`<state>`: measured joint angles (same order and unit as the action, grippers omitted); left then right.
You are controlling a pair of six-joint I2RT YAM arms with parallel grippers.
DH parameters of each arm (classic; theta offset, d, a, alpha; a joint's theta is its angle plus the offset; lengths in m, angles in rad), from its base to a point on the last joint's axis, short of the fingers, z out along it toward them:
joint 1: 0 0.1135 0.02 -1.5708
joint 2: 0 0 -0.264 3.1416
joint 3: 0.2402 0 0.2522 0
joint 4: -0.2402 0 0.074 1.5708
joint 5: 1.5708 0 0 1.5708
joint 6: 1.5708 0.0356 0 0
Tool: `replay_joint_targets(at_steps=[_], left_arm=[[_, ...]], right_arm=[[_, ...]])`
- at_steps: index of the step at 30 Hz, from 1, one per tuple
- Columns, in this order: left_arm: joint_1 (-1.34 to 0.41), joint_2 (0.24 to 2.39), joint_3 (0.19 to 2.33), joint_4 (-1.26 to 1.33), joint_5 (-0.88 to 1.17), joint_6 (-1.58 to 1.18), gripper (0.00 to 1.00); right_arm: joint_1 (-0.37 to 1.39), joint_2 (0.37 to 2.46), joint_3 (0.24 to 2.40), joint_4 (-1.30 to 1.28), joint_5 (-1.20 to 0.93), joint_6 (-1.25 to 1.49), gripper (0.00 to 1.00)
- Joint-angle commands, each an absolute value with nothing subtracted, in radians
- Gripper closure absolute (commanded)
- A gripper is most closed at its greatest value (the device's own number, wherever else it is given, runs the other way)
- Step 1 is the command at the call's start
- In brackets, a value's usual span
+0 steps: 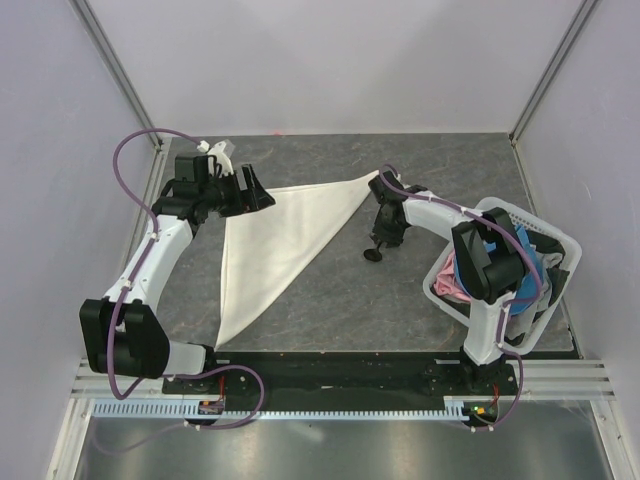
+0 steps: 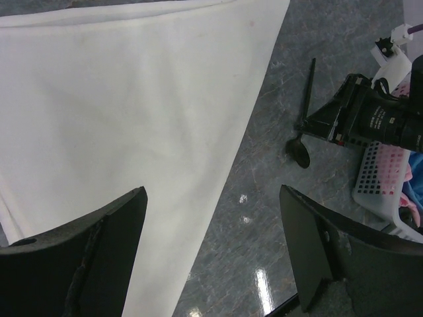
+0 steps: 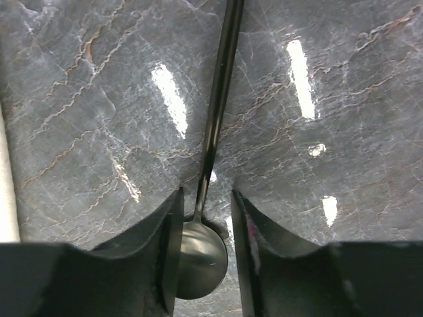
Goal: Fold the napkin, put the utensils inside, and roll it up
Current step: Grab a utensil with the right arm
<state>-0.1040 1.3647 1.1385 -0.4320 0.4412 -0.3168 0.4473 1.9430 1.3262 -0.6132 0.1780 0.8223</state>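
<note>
— Where is my right gripper?

— Your right gripper [image 3: 206, 201] is low over the table [image 1: 330, 300]. Its jaws are partway apart astride the spoon [image 3: 216, 112], one finger on each side of the neck just above the head. You can see bare table on both sides of the handle, so nothing is pinched. I cannot tell whether the pads touch the head.

— And the left?

— Your left gripper [image 2: 211, 257] stands wide open with nothing in it, at the napkin's far left corner. One finger is over the cloth and the other over bare table.

— How does the napkin lie?

— The napkin [image 1: 270, 240] lies flat, folded to a triangle, left of centre. Its long edge slants from the far right tip to the near left tip. The spoon lies on bare table just right of that edge, near the far right tip and apart from the cloth. Its head is near and its handle points far. At the far right, well apart from the napkin, the basket [image 2: 377, 181] holds a pink cloth [image 1: 447, 285] and a blue cloth [image 1: 525, 245].
</note>
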Motion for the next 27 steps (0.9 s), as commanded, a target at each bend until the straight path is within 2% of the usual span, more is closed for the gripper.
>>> replay_joint_targets(at_steps=[1,2,4,8,16,22,27], left_arm=[[-0.112,1.35,1.14,-0.396,0.483,-0.33,0.12],[-0.109,1.35,1.138,-0.394,0.483,-0.328,0.12],[-0.11,1.351,1.14,-0.396,0.485,-0.33,0.12],[-0.11,1.356,1.138,-0.394,0.488,-0.331,0.12],[-0.11,1.358,1.137,-0.394,0.491,-0.334,0.12],[-0.11,1.359,1.134,-0.387,0.499,-0.342,0.13],[-0.112,1.358,1.127,-0.38,0.503,-0.348,0.13]], right_arm=[[0.451,1.99,1.361,-0.621,0.219,0.853,0.62],[0.451,1.996,1.362,-0.623,0.216,0.851,0.7],[0.451,2.0,1.365,-0.623,0.203,0.847,0.76],[0.454,1.994,1.364,-0.623,0.19,0.828,0.99],[0.466,1.881,1.316,-0.585,0.132,0.868,1.0],[0.54,1.753,1.27,-0.418,0.104,1.055,1.0],[0.636,1.787,1.299,-0.319,0.144,1.208,1.0]])
